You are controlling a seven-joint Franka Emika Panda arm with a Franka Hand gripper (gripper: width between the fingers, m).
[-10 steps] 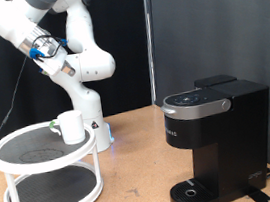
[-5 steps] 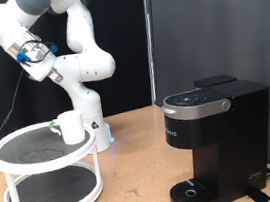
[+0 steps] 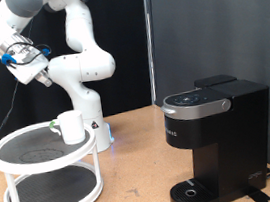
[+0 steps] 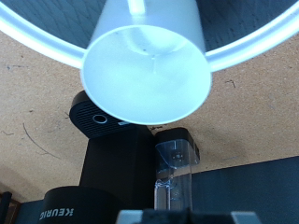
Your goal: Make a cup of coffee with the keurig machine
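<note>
The white cup [image 3: 71, 126] stands upright on the top tier of a white round two-tier shelf [image 3: 23, 165] at the exterior view's left. The black keurig machine [image 3: 216, 140] stands at the exterior view's right, lid down, nothing on its drip base. My gripper [image 3: 44, 75] hangs in the air high above the shelf, up and to the left of the cup, holding nothing. In the wrist view I look down into the empty cup [image 4: 149, 70], with the shelf's rim [image 4: 257, 45] around it and the keurig machine [image 4: 112, 173] beyond.
The shelf and machine stand on a brown tabletop [image 3: 136, 177]. The arm's white base [image 3: 96, 127] stands just behind the shelf. A black curtain [image 3: 216, 29] hangs behind. The shelf's lower tier [image 3: 47, 194] holds nothing.
My gripper has swung towards the exterior view's left and slightly down, away from the machine's side. The cup and the machine have not moved.
</note>
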